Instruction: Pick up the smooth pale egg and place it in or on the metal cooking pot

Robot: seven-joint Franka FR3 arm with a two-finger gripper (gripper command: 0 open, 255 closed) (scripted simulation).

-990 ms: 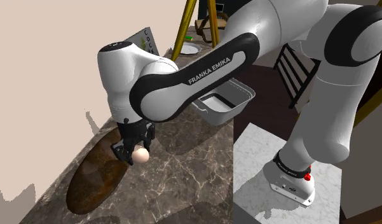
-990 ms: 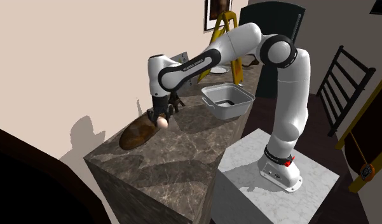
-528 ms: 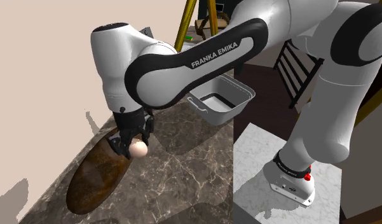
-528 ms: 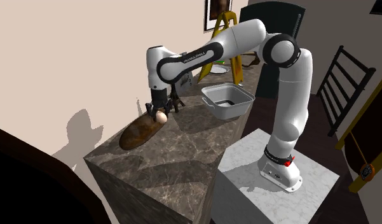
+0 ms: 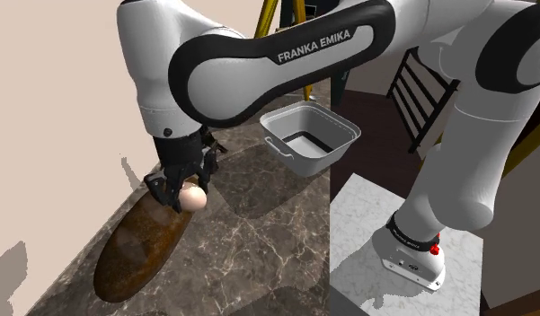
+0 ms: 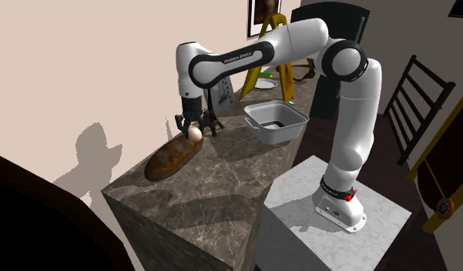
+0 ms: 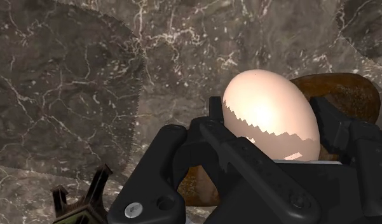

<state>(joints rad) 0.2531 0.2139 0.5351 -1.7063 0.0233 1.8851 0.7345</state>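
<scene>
on the dark marble table [image 5: 250, 247], a brown loaf [image 5: 137, 251] lies at the shoulder view's left. over its far end, the black jaws are clamped on a pale egg [image 5: 195, 196], holding it off the table. the white arm [image 5: 151, 72] above reads "franka emika". to the right stands the grey metal pot [image 5: 299, 163], well apart from the egg.

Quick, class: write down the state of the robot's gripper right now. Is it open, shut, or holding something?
Gripper: shut on the pale egg, clasped between its two black fingers.
</scene>
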